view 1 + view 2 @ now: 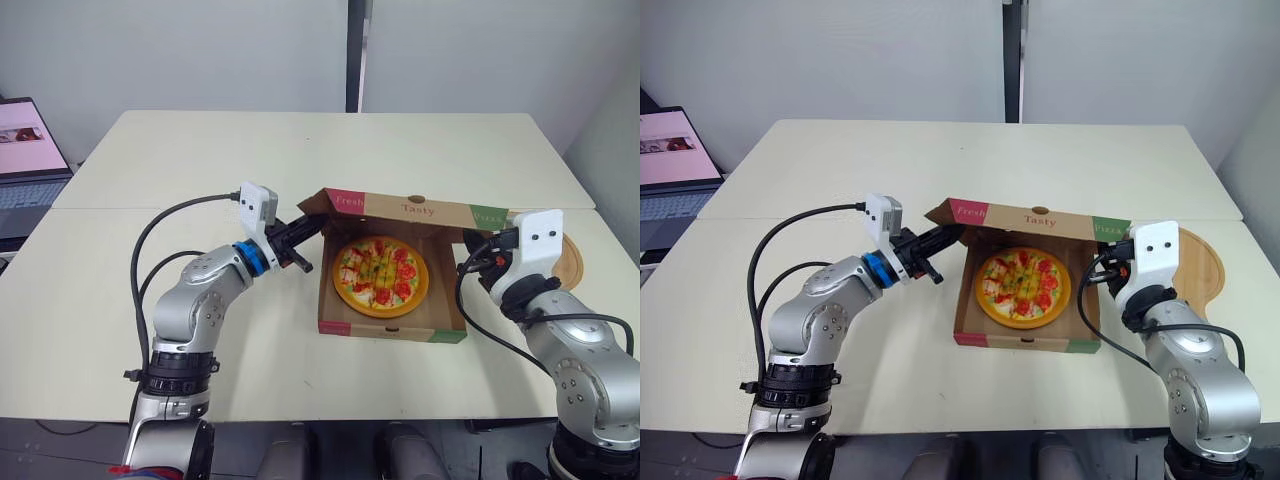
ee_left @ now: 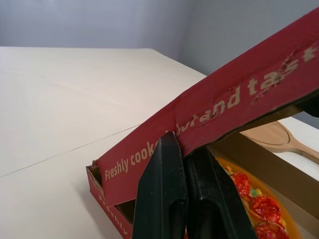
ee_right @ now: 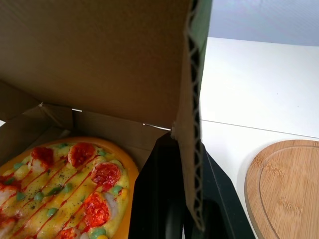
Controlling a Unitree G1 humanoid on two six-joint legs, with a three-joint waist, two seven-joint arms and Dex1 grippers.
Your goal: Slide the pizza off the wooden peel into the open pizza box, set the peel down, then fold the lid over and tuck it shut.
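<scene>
Pale tabletop [image 1: 150,180], peel [image 1: 1202,268] parked, pizza [image 1: 380,275] boxed: left jaws and right jaws each pinch a lid [image 1: 415,209] flap (lower both evenly, flaps tucked inside).

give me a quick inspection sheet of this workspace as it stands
surface: cream table, seam across it
job's things: round red-topped pizza inside brown cardboard pizza box; its lid half raised; round wooden peel flat on table, robot's right of box
clutter: nothing seen
hands: left hand shut on lid's red side flap; right hand shut on the opposite flap
cables: black cables loop along both arms
surroundings: open laptop far left; grey wall behind
</scene>
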